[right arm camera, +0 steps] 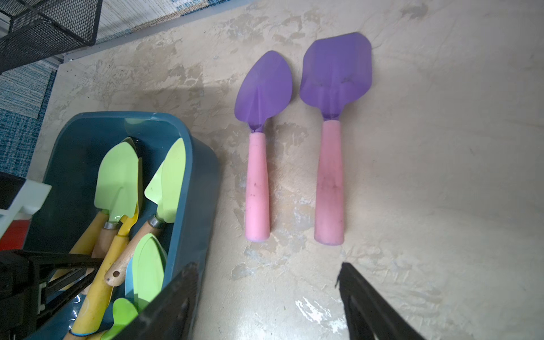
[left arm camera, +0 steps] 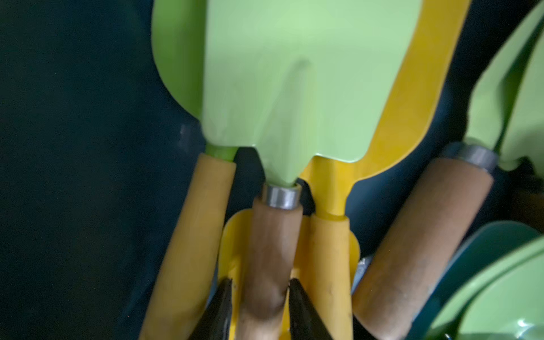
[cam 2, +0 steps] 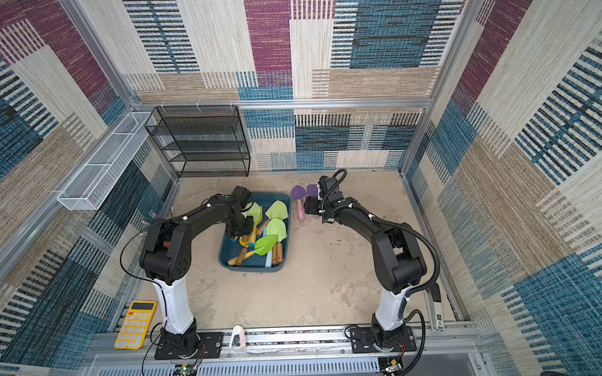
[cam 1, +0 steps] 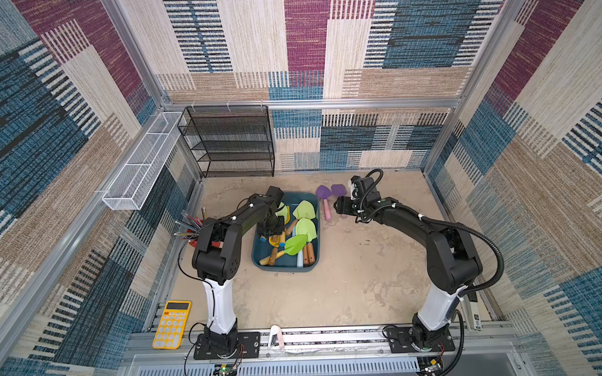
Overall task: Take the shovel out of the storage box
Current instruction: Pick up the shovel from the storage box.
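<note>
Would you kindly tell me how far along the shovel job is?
Done: two purple shovels lie on the table beside the box. Now: the left hand is closing around the wooden handle of a green shovel inside the box, not yet lifted. Left: lifting it out, with several other shovels in the box too. The right hand is open and empty.

Shovel handles lie packed side by side in the storage box, with narrow gaps between them. The table toward the right arm lies open, save two purple shovels near the box's far corner.
</note>
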Controlling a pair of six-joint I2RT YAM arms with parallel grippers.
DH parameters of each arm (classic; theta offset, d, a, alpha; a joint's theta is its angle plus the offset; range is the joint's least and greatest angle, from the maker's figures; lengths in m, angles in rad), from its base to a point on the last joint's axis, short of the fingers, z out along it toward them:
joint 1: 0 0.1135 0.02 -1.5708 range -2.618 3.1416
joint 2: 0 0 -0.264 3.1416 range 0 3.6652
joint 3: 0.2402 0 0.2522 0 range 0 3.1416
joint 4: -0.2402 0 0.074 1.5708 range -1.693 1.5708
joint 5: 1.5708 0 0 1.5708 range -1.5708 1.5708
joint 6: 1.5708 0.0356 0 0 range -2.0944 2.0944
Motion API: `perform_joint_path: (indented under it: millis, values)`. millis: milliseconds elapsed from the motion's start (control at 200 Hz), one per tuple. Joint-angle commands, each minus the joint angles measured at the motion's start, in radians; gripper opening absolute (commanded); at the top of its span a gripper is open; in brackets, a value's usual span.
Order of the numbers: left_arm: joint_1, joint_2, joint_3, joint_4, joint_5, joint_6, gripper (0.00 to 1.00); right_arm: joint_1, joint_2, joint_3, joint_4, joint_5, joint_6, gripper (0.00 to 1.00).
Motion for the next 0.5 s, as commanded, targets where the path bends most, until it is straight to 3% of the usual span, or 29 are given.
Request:
perform_joint_path:
  millis: [0,371,496]
  values:
    - [-0.006,0.011,0.010,0.004,0.005,0.029,0.35,0.003,0.001,0.004,0.027,-0.003,0.006,0.77]
    - [-0.018,0.047,0.015,-0.009,-0.004,0.026,0.26,0.005,0.001,0.002,0.026,0.001,0.010,0.77]
    - [-0.018,0.056,0.014,-0.012,0.004,0.022,0.16,0.005,-0.003,0.003,0.023,0.002,0.008,0.77]
